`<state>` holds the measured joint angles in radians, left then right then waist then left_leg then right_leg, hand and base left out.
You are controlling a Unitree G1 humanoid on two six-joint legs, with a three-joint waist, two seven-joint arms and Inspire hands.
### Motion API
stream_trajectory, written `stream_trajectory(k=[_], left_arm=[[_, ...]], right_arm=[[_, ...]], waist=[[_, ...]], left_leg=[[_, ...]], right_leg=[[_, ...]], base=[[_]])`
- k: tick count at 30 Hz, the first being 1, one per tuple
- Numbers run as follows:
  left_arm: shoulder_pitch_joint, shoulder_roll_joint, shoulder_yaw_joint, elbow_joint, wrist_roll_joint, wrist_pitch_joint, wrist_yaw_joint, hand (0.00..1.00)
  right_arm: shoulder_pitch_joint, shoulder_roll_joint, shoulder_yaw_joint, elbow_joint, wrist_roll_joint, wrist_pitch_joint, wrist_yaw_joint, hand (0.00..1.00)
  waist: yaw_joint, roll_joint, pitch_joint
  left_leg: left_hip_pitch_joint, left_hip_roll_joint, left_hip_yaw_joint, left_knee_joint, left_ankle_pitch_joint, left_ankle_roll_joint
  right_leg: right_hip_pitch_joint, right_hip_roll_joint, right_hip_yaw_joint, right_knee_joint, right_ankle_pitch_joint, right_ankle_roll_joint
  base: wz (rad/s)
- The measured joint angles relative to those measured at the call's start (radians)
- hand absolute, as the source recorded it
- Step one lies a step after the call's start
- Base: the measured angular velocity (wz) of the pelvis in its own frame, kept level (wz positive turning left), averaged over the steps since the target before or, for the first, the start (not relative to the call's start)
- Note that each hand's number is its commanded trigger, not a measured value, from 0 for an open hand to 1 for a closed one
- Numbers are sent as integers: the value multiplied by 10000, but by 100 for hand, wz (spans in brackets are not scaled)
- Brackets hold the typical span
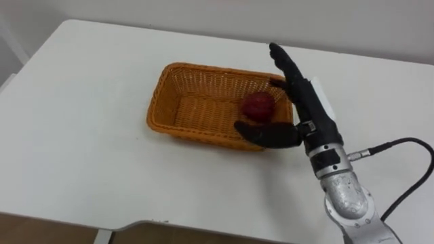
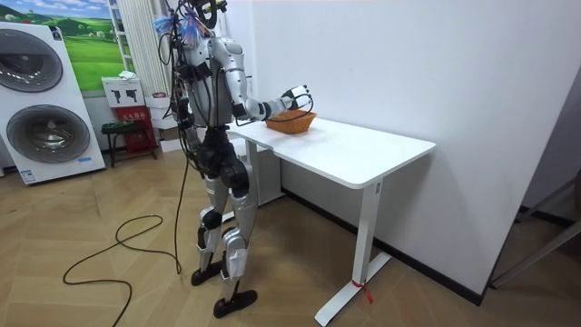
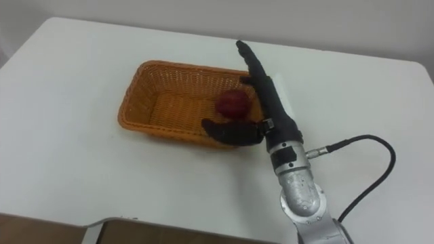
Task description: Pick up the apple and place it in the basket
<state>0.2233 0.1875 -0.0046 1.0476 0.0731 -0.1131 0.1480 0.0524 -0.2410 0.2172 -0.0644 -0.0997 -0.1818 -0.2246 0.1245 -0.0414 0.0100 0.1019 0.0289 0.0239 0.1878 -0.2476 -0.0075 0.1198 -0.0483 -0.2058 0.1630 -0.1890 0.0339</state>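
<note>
Right hand (image 1: 302, 102) is released at centre-right, fingers straight and thumb spread either side of the red apple (image 1: 259, 106) lying in the wicker basket's (image 1: 157, 102) right end, which looks firm, smooth, light and probably slippery, best gripped across its widest middle.

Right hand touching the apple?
Cannot tell. In both eye views the right hand brackets the apple in the basket, fingers straight; no plain gap or contact.

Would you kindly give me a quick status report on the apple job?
Right robot hand open, over the basket at its right end. Apple in the basket beside the palm, not gripped. Nothing in the way.
</note>
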Motion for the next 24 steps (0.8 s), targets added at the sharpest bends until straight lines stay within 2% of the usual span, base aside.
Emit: stream_trajectory(k=[7, 11, 13, 17, 19, 21, 23, 24], left_arm=[[324, -6, 241, -5, -16, -8, 220, 0], [573, 7, 502, -142, -33, -13, 606, 0], [718, 8, 590, -300, -10, -17, 671, 0], [882, 4, 1230, -358, 44, -36, 764, 0], [919, 7, 1371, -349, 45, -33, 917, 0], [951, 1, 1485, -352, 37, -1, 947, 0], [896, 1, 1584, -354, 49, -1, 972, 0], [917, 4, 1627, -354, 44, 2, 1001, 0]], right_arm=[[29, -5, -1483, -3, 228, -206, -959, 0], [71, -71, -2773, 171, 1282, -582, -2454, 0], [165, -72, -3303, 532, 1374, -682, -3058, 0], [628, -111, -4559, 1774, 1325, -821, -4222, 0], [845, -115, -5005, 2686, 1413, -817, -4702, 0], [1081, -115, -5444, 3541, 2005, -779, -5203, 0], [1320, -115, -5589, 3957, 2689, -782, -5616, 0], [1458, -115, -5643, 4288, 3077, -791, -5855, 0]], waist=[[-402, 62, -7], [-693, -29, -81], [-799, -87, -121], [-1076, -81, -106], [-1199, -107, -128], [-1214, -53, -98], [-1225, -1, -113], [-1338, 20, -139]], left_leg=[[123, -28, 40, -35, 0, 0], [179, -31, 31, -26, 0, 0], [187, -32, 43, -26, 0, 0], [324, -38, 73, -29, -1, 1], [333, -41, 88, -30, -1, 0], [301, -37, 333, -32, -1, 1], [202, -37, 366, -27, -1, 1], [125, -27, 430, -21, -1, 1]], right_leg=[[168, -3, 127, -123, -1, 1], [192, -4, 136, -123, -1, 1], [232, -4, 126, -126, -1, 1], [374, -11, 100, -130, -1, 1], [392, -19, 104, -124, -1, 1], [273, -27, 174, -125, -2, 3], [146, -26, 220, -112, -4, 7], [43, -21, 268, -101, -7, 12]], base=[[1], [-1], [0], [-1], [2], [-22], [-16], [-9]])
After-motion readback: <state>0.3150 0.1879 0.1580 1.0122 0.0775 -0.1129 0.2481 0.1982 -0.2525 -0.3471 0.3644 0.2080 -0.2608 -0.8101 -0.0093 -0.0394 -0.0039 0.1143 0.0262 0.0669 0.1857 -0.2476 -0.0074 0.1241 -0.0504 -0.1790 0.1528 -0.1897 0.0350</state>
